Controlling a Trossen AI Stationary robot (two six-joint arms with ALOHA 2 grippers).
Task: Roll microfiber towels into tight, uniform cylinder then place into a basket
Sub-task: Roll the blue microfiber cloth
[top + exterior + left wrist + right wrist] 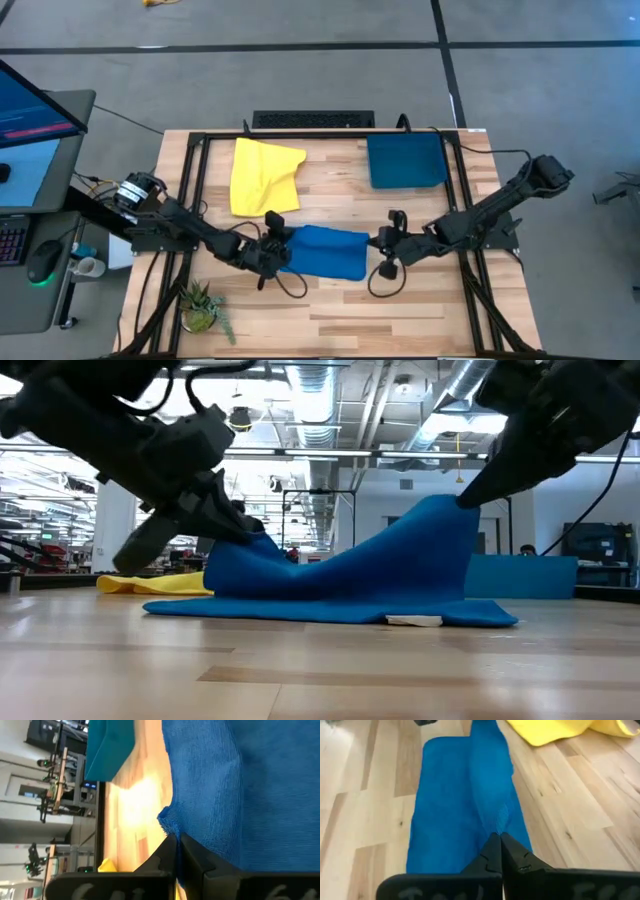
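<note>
Claws (278,243) (378,243) pinching blue towel (325,252), yellow towel (262,175) beside

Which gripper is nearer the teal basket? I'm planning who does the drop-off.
Right. The right gripper, shut on the blue towel's edge, sits just below the basket in the high view. The left gripper pinches the towel's opposite end, farther left.

Worktop (420,310): pale wooden planks, framed by dark rails.
Basket (405,162): set at the far right corner.
Yellow towel (262,176): crumpled, left of the basket.
Blue towel (325,250): nearer than the basket, partly lifted.
Potted plant (203,306): near left corner, well apart from the basket.
</note>
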